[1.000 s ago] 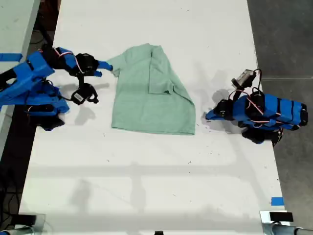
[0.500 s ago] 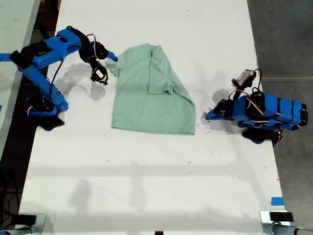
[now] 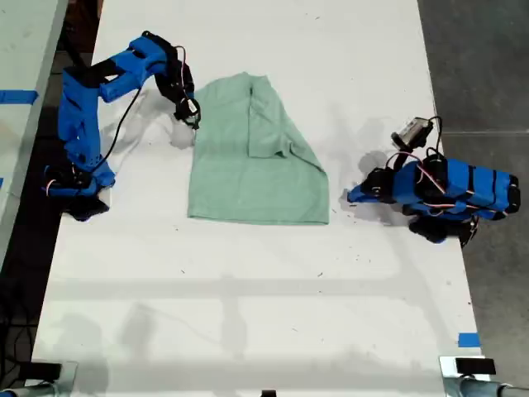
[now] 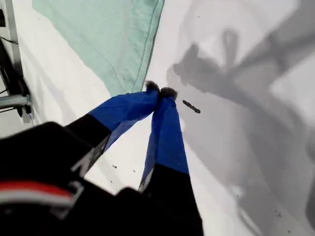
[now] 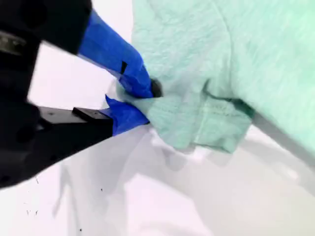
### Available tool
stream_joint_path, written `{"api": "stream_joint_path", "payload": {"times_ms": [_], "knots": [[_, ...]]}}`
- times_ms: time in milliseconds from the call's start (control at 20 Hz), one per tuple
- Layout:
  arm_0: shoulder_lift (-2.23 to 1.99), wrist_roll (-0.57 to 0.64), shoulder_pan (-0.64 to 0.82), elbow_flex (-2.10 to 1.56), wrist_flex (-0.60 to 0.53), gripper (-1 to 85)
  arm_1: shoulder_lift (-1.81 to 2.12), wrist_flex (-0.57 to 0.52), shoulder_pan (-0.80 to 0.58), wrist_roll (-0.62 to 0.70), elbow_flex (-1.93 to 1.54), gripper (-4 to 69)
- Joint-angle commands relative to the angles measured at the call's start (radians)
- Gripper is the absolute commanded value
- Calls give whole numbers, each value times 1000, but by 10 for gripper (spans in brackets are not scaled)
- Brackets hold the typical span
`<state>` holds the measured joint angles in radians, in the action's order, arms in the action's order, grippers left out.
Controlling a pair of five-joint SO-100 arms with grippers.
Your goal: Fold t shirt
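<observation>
The t shirt (image 3: pixel 254 157) lies partly folded on the white desk (image 3: pixel 248 314), long axis running toward the exterior view's top. Second pincer (image 5: pixel 135 101) is clamped on its sleeve hem, lifting it. First pincer (image 4: pixel 160 93) is pressed together, empty, just off the shirt's opposite edge. Bare desk all round.

Mint on white, with blue arms

The t shirt (image 3: pixel 252 157) is plain pale mint-green; beside it, my second gripper (image 5: pixel 132 103) is blue on the white table (image 3: pixel 248 314).
</observation>
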<state>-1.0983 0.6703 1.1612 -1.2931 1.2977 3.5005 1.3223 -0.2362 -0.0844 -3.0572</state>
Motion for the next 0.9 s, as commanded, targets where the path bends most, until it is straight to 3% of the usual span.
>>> {"api": "stream_joint_path", "payload": {"times_ms": [0,100,200,350,550,600,650,700,850], "knots": [[-78,-29,-46,140,103,-1,6,-25,-9,12,-58,8],[-138,-57,-147,281,173,-1,6,-25,-9,12,-58,8],[-160,-98,-252,319,172,-1,6,-25,-9,11,-58,8],[-121,-149,-397,325,87,-1,6,-25,-9,11,-58,8],[-69,-187,-479,347,-21,3,6,-25,-9,11,-58,8],[-69,-202,-492,348,-41,90,6,-25,-9,11,-58,8],[-71,-204,-506,353,-63,296,6,-25,-9,11,-58,8],[-74,-196,-512,354,-78,346,6,-25,-9,11,-58,8],[-127,-210,-479,353,-37,217,6,-25,-9,12,-58,8]]}}
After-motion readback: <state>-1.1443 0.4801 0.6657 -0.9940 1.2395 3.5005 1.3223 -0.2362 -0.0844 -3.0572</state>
